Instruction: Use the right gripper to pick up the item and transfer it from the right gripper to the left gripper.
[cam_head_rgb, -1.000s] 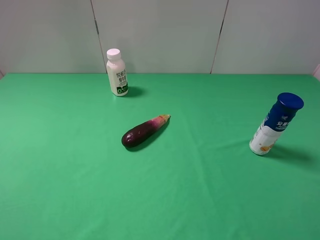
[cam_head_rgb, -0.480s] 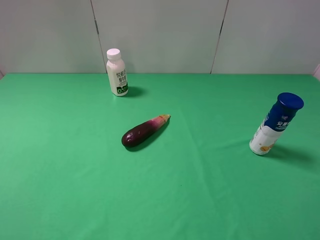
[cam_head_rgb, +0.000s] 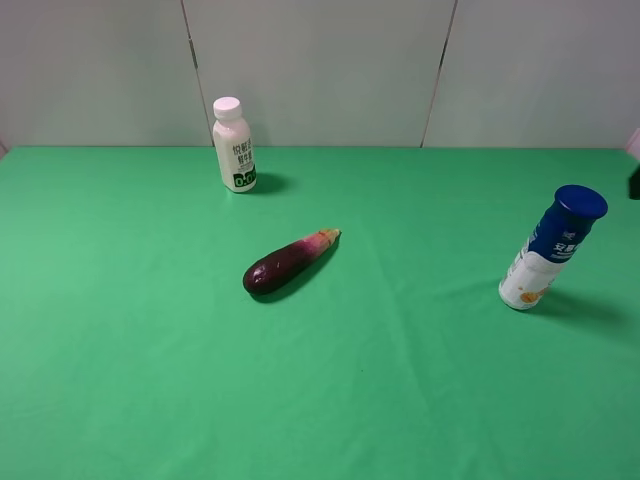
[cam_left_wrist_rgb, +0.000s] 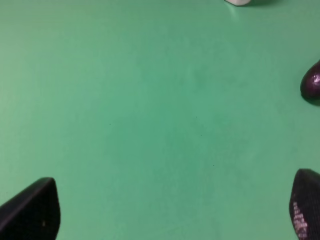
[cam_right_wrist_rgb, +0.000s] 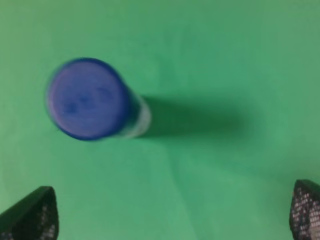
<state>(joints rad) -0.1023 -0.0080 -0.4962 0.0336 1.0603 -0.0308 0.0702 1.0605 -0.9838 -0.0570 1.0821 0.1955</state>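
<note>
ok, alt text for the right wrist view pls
Top-down view of the bottle, its dark-blue cap facing the camera, standing on the green cloth with its shadow beside it, slightly blurred. The right gripper shows two black fingertips wide apart, holding nothing.

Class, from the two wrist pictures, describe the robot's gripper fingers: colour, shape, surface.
Only the tips show. The left gripper has black, wedge-shaped fingertips; one shows a pale speckled inner face. The right gripper has similar black tapering fingertips, both with a fine dotted texture. No cables, plates or markings are visible, and the arms cannot be made out.
</note>
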